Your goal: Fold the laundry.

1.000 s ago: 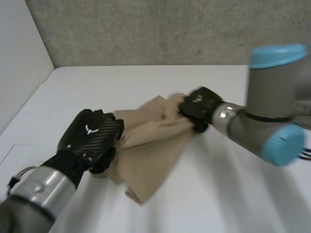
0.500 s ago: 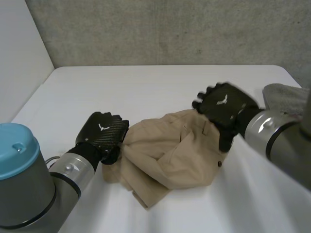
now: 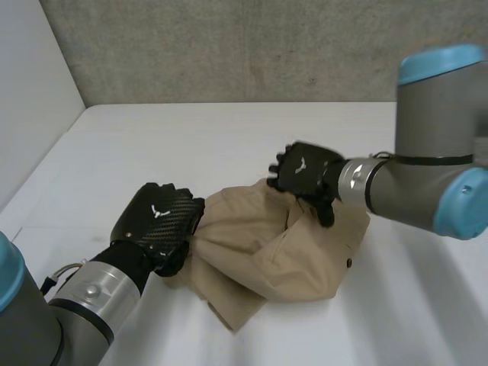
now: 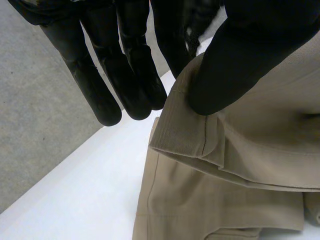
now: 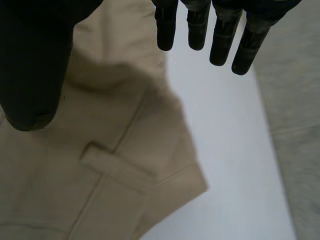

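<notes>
A tan garment (image 3: 267, 248) lies crumpled in the middle of the white table (image 3: 191, 145). My left hand (image 3: 156, 221) is at its left edge, where the cloth bunches toward it. In the left wrist view the thumb (image 4: 240, 55) pinches a folded hem of the garment (image 4: 250, 145) against the fingers. My right hand (image 3: 305, 171) hovers over the garment's far right part. Seen from the right wrist, its fingers (image 5: 200, 25) are straight and spread from the thumb, with nothing between them, above a belt loop on the garment (image 5: 100, 175).
A grey concrete wall (image 3: 252, 46) runs along the back of the table and a white wall (image 3: 30, 99) along its left side. The grey concrete wall (image 5: 295, 140) borders the white table beside my right hand's fingers.
My right hand let go of the garment, swung out to the right, then came back over its far right part, open. The cloth dropped into a heap. My left hand kept its hold.
</notes>
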Robot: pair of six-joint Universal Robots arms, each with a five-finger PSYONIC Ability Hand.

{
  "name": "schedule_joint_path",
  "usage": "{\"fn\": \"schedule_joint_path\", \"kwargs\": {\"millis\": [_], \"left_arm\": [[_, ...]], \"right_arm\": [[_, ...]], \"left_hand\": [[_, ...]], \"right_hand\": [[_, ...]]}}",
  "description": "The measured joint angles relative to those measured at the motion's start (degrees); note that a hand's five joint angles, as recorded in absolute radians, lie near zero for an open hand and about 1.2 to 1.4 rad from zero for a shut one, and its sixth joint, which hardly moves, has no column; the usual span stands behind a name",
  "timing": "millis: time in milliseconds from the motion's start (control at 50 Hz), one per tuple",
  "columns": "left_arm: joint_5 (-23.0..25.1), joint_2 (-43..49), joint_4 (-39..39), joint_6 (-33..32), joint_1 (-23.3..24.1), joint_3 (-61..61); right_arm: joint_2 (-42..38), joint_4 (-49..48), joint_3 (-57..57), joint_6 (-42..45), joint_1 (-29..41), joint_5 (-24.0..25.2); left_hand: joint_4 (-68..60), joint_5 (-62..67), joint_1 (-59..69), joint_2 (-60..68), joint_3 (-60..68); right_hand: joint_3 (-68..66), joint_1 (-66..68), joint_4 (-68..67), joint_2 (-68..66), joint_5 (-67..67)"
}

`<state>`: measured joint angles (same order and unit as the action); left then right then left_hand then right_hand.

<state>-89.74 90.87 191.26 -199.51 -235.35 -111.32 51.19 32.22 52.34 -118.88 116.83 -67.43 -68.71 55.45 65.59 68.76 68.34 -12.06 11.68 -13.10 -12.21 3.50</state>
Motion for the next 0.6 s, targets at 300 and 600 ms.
{"fn": "schedule_joint_path", "kwargs": {"millis": [300, 600], "left_arm": [[-0.1, 1.7, 0.1, -0.5, -0.2, 2.0], [-5.4, -10.1, -2.7, -9.8, -0.6, 18.8]], "right_arm": [[-4.0, 0.8, -5.4, 1.4, -0.5, -3.5], [24.1, -0.6, -2.1, -10.0, -7.7, -7.3]], "left_hand": [[0.0, 0.0, 0.0, 0.0, 0.0], [0.0, 0.0, 0.0, 0.0, 0.0]], "right_hand": [[-55.1, 43.5, -54.8, -55.0, 51.9], [-55.1, 43.5, -54.9, -55.0, 52.3]]}}
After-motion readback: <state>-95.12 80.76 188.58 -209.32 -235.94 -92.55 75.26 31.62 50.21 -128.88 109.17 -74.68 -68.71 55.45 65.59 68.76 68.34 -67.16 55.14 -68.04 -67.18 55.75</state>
